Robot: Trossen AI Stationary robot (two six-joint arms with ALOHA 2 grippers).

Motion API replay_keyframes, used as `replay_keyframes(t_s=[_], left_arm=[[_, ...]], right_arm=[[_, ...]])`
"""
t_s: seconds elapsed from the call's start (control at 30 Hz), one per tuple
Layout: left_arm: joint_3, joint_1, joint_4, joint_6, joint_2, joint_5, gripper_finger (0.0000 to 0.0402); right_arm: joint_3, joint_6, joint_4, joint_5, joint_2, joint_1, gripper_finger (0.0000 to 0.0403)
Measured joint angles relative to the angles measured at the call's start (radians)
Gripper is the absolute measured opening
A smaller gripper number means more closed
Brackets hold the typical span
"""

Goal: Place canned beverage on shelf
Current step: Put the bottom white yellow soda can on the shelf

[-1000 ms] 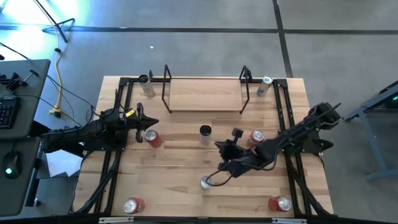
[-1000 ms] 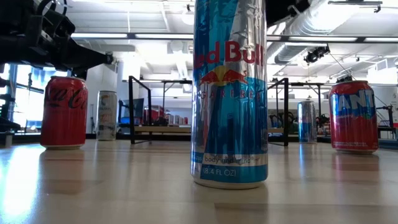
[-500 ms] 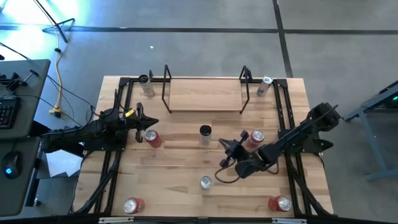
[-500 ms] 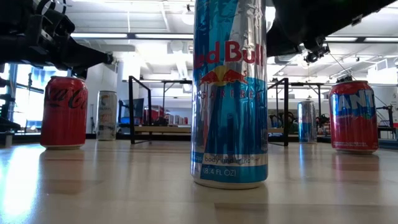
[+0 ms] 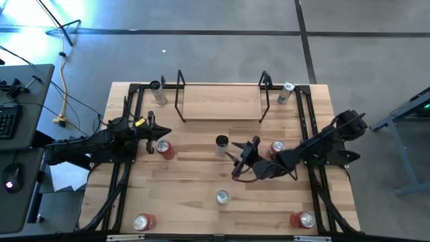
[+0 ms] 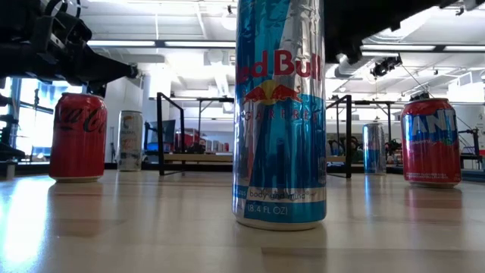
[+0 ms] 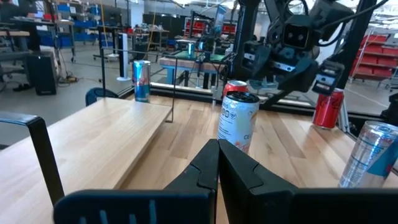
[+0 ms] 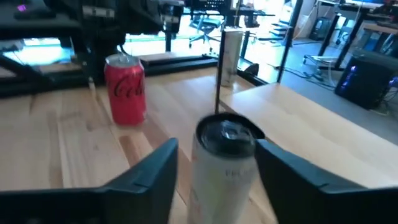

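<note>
One upright can (image 8: 225,165) just ahead of open jaws

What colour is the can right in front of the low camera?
The can is blue and silver, with red lettering. The low view shows it best.

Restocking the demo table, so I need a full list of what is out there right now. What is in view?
shelf: 1, light wood with black rod ends, back centre
white can: 1, dark top, table centre
red cans: 4, red, mid-left, mid-right, front-left corner, front-right corner
blue-and-silver slim cans: 2, front centre, back-right corner
pale slim can: 1, silver-white, back-left corner
table: 1, light wood
left end effector: 1, dark, shut, beside the mid-left red can
right end effector: 1, dark, open, fingers pointing at the white can
</note>
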Motion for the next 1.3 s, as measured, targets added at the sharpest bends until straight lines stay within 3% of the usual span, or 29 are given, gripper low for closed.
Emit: replay_keyframes(t_s=[0.1,0.23,0.7,0.97,1.3], left_arm=[[0.000,0.000,0.000,-0.005,0.000,0.000,0.0001],[0.000,0.000,0.000,-0.003,0.000,0.000,0.0001],[0.000,0.000,0.002,0.003,0.000,0.000,0.0001],[0.000,0.000,0.003,0.003,0.000,0.000,0.0001],[0.000,0.000,0.003,0.003,0.000,0.000,0.0001]], right_arm=[[0.011,0.031,0.000,-0.019,0.000,-0.014,0.0255],[0.011,0.062,0.003,-0.020,0.014,-0.036,0.0275],[0.037,0.081,0.008,-0.020,0.080,-0.102,0.0277],[0.037,0.100,0.021,-0.077,0.080,-0.117,0.0277],[0.070,-0.069,0.024,-0.091,0.060,-0.102,0.0273]])
